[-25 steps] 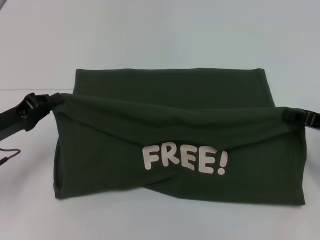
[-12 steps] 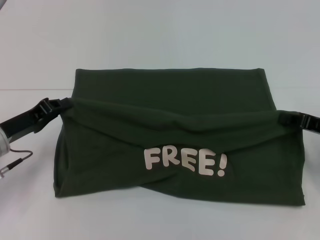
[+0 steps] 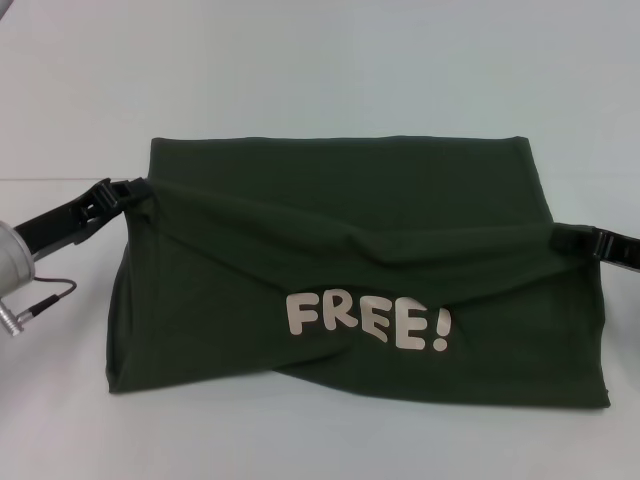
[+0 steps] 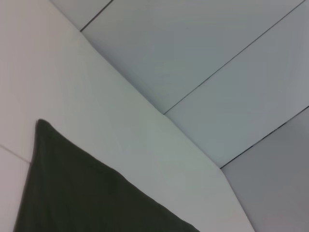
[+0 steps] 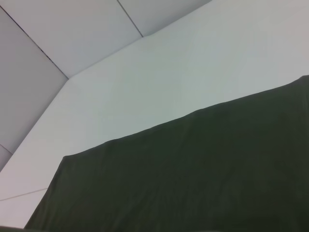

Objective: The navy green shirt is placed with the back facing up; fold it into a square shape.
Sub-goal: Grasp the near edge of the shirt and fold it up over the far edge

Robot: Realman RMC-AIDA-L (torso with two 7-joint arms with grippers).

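The navy green shirt (image 3: pixel 340 180) lies across the white table in the head view, its near half lifted and carried toward the far edge, so the pale "FREE!" lettering (image 3: pixel 370 322) faces me. My left gripper (image 3: pixel 122 190) is shut on the raised fold's left corner. At the right corner my right gripper (image 3: pixel 570 236) is shut on the same fold. The lifted edge sags between them. Both wrist views show only plain dark cloth, the shirt (image 4: pixel 72 193) and the shirt (image 5: pixel 193 174), against the table.
The white table (image 3: pixel 320 70) stretches beyond the shirt's far edge. A thin cable (image 3: pixel 45 292) hangs by my left arm at the left border. Wall panels with dark seams (image 4: pixel 231 58) stand past the table's far edge.
Both grippers have lowered the lifted fold slightly and drawn its corners inward, the left corner more than the right. The lettered panel now stands slightly lower.
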